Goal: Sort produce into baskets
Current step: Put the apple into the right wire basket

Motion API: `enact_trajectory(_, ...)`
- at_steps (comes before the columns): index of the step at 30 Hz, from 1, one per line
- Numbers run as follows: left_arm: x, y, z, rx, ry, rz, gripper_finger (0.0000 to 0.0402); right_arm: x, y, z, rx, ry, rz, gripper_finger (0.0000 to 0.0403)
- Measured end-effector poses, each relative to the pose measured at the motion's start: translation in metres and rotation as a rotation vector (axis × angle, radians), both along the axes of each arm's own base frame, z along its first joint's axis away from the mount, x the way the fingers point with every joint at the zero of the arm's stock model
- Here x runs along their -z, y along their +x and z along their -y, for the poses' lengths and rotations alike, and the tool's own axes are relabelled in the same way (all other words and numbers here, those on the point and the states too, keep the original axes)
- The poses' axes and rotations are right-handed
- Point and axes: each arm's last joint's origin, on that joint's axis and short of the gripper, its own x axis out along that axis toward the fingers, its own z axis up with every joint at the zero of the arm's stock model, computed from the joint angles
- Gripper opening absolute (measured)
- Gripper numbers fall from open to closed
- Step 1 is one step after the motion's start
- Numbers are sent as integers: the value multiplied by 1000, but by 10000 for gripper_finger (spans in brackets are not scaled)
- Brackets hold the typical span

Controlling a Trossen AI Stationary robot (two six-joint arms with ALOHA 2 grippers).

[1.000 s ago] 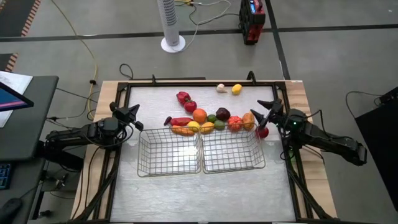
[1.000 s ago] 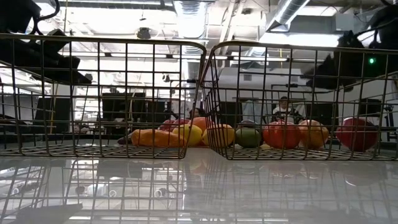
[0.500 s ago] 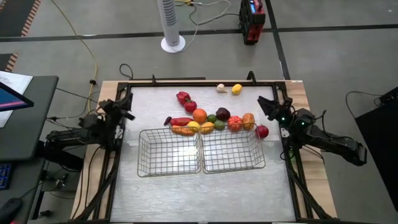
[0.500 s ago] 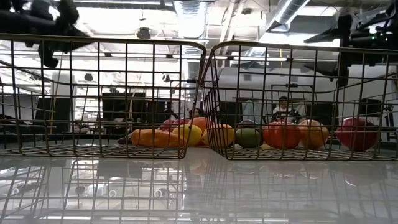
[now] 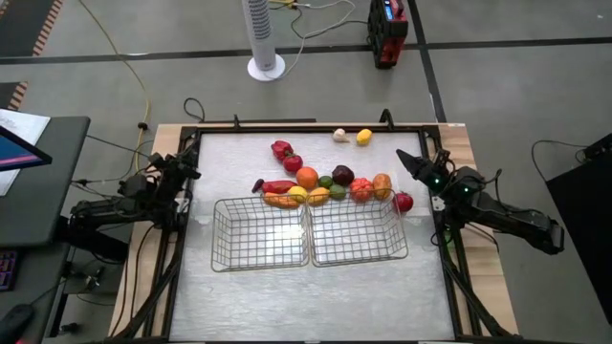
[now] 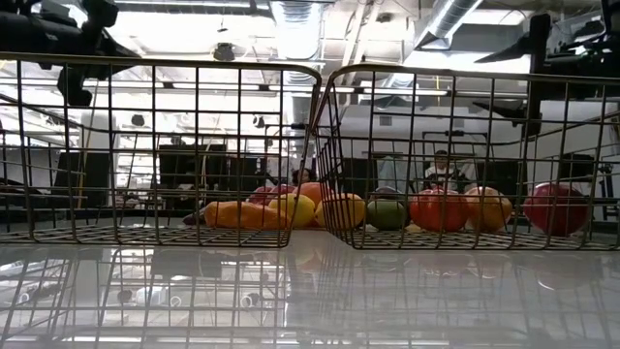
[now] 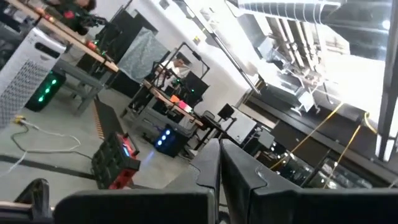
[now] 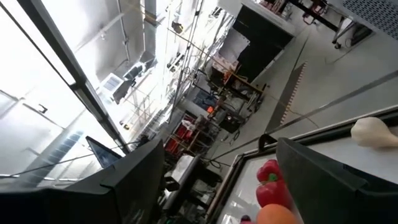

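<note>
The produce lies in a row on the table just beyond the two wire baskets: an orange (image 5: 307,178), a maroon fruit (image 5: 342,176), a red apple (image 5: 404,202) and others. A whitish piece (image 5: 339,135) and a yellow one (image 5: 364,137) lie near the far edge. The left basket (image 5: 260,268) and the right basket (image 5: 359,261) hold nothing. My left gripper (image 5: 187,162) is shut at the table's left edge, its fingers together in its wrist view (image 7: 219,174). My right gripper (image 5: 409,161) is open above the right edge, beyond the apple, and touches nothing.
Black frame rails (image 5: 287,125) run around the table. A white fan stand (image 5: 266,57) and a red-black device (image 5: 387,33) stand on the floor beyond it. In the low view the baskets' mesh (image 6: 320,155) stands in front of the fruit row (image 6: 387,210).
My left gripper, still shut, has drawn back toward the table's left edge and tipped upward. My right gripper, still open, has drawn back from the fruit row toward the far right and tipped upward. The produce and baskets have stayed where they were.
</note>
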Motion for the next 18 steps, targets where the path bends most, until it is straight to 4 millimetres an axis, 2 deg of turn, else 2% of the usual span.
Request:
enact_trajectory(14,-1,-1,0,31,-91,164,0,2,1,-1,-71,88,35,337)
enact_trajectory(18,-1,-2,-1,29,-137,236,0,-5,2,-1,-69,77,13,327)
